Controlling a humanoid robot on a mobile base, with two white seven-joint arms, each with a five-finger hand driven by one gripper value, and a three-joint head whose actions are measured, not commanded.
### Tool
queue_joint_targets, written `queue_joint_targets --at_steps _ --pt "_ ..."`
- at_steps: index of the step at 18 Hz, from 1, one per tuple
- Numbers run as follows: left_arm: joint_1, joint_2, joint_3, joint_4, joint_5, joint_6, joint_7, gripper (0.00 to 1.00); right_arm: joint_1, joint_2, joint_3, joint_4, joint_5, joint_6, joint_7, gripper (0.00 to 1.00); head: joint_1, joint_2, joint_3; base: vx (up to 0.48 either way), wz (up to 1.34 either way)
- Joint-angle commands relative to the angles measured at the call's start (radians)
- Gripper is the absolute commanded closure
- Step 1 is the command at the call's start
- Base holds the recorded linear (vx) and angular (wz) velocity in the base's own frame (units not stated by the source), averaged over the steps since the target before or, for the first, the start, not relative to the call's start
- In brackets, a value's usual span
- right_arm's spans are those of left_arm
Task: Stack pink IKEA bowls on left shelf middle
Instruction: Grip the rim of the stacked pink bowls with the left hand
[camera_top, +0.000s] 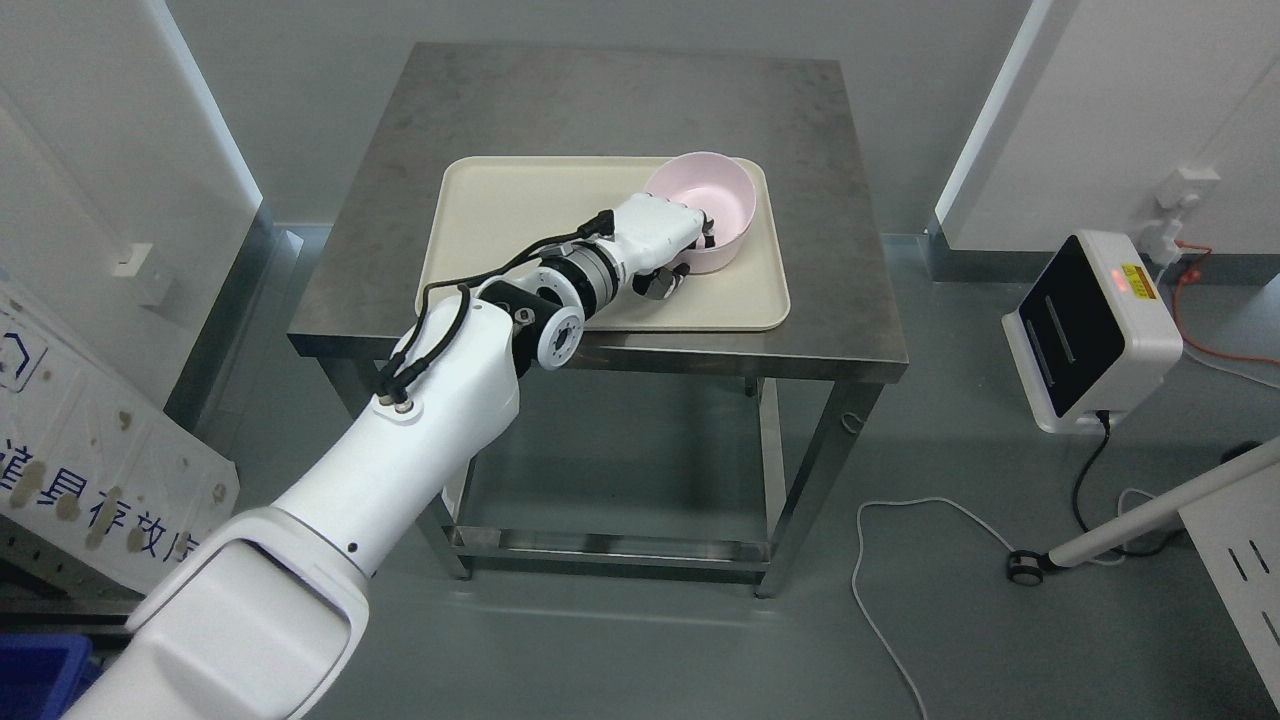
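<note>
Left hand (672, 248) reaches in from the lower left across the tray (520, 215) and is closed on the near-left rim of the pink bowl (705, 205): fingertips hook over the rim into the bowl while the thumb (dark pad visible beneath the palm) sits outside against the wall. Grip looks like a rim pinch; finger count inside the bowl cannot be made out. Bowl count: one, upright, at the tray's far right corner, base on the tray. Tray count: one, cream, lying at the centre of the steel tabletop (600, 100), its near edge close to the tabletop's front edge. No brand mark legible on bowl or tray. A white panel (90, 470) at the picture's lower left carries blue characters, partly cut off, not read with confidence. A white device (1090, 330) on the floor to the right bears a small yellow label, print too small to read.
</note>
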Motion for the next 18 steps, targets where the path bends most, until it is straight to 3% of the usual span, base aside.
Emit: queue_joint_targets --at_steps 1,10,12,14,18 --pt "0.001 0.018 0.071 0.006 0.015 -0.028 0.046 0.97 0.000 -0.017 -0.009 0.000 0.008 0.000 0.001 0.00 0.0000 0.000 0.000 0.000 0.00" --pt "0.054 0.018 0.337 -0.138 0.095 -0.152 0.052 0.94 0.000 -0.017 -0.009 0.000 0.008 0.000 -0.001 0.00 0.0000 0.000 0.000 0.000 0.00" --pt "0.139 0.018 0.410 -0.258 0.106 -0.241 -0.012 0.95 0.000 -0.017 -0.009 0.000 0.008 0.000 -0.001 0.00 0.0000 0.000 0.000 0.000 0.00" --pt "0.232 0.018 0.476 -0.409 0.106 -0.264 -0.120 0.95 0.000 -0.017 -0.009 0.000 0.008 0.000 0.001 0.00 0.0000 0.000 0.000 0.000 0.00" --pt "0.283 0.018 0.525 -0.598 0.106 -0.267 -0.138 0.94 0.000 -0.017 -0.011 0.000 0.008 0.000 -0.001 0.00 0.0000 0.000 0.000 0.000 0.00"
